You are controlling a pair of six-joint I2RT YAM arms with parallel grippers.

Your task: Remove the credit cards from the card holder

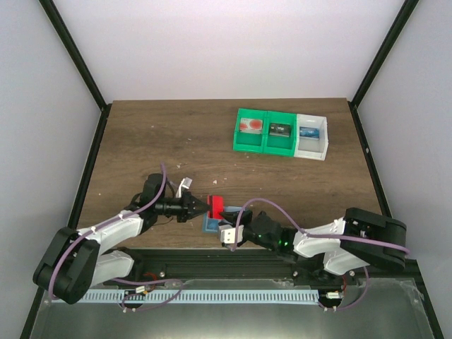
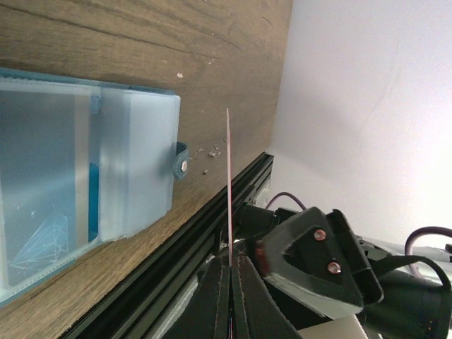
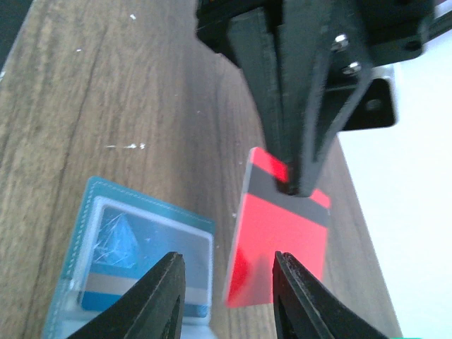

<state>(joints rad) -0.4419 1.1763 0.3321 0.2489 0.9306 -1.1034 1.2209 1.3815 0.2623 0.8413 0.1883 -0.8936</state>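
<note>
red card out, pinched in the left jaws

we see the left jaws pressed together on one edge of a red credit card, held clear of the card holder and just beside it. the light-blue holder lies flat on the wooden surface near its front edge, between the two arms, with a bluish card showing through its clear pocket. the right jaws stand spread above the holder's edge, gripping nothing. green and white bins sit side by side at the back, right of centre.
</note>
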